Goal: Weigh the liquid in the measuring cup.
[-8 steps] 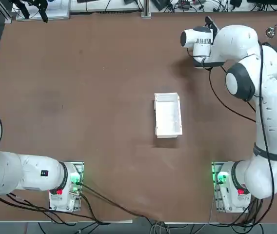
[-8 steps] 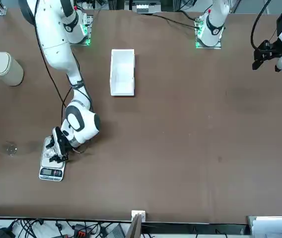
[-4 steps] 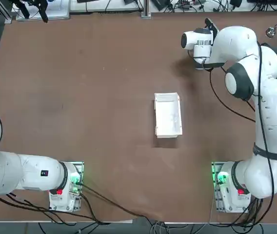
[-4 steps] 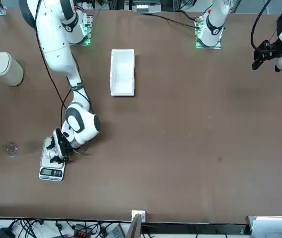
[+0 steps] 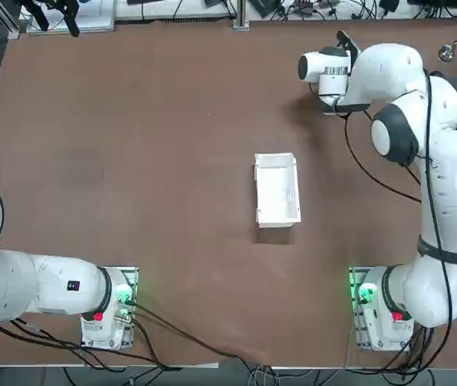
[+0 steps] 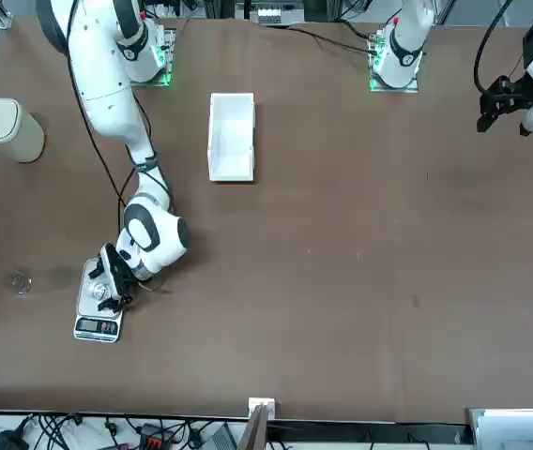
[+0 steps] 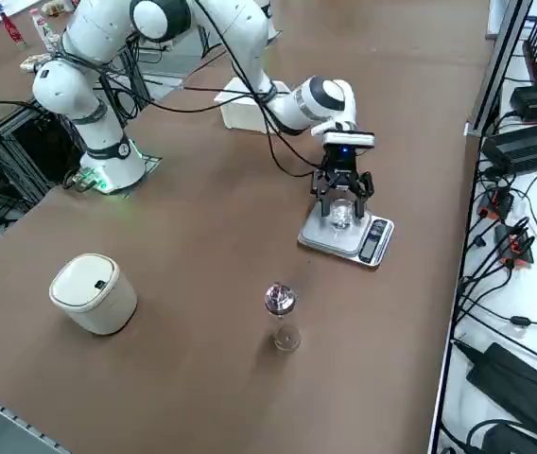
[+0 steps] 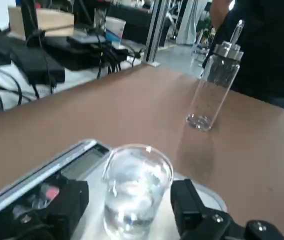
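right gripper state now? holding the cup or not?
Right gripper: open, fingers either side of the measuring cup, which stands on the scale; not gripping it.

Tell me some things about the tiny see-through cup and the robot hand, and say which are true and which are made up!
1. The tiny clear measuring cup stands on the flat grey scale. True.
2. The right gripper squeezes the cup tightly. False: its black fingers stand apart on either side of the cup, with gaps showing.
3. The cup lies tipped over on its side. False: it stands upright with clear liquid in it.
4. The white rectangular open box sits near the middle of the brown table, far from the scale. True.
5. A tall clear bottle with a metal top stands on the table beyond the scale. True.
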Controlling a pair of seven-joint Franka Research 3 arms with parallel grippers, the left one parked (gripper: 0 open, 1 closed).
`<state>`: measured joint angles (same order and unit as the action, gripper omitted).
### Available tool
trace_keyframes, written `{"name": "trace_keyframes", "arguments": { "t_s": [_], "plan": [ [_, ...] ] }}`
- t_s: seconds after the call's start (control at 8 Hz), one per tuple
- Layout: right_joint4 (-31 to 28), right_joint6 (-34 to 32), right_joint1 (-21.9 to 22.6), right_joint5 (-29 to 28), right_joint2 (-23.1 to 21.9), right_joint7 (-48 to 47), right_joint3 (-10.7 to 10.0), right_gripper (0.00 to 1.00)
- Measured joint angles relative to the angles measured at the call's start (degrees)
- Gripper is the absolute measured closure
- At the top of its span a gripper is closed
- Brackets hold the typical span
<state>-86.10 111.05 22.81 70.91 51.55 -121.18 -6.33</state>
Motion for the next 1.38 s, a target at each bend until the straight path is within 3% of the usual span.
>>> {"name": "trace_keyframes", "arguments": {
  "t_s": [0.38,0.62,1.0,1.38],
  "plan": [
    [1.53,-0.29,4.47,-10.00,-2.01,11.26,0.99,0.00],
    [1.86,-2.80,7.54,-17.42,-6.07,22.93,1.98,0.00],
    [2.26,-6.90,9.00,-27.86,-15.36,45.19,3.16,0.00],
    [2.40,-12.99,7.93,-38.51,-25.85,70.86,2.74,0.00]
  ]
}}
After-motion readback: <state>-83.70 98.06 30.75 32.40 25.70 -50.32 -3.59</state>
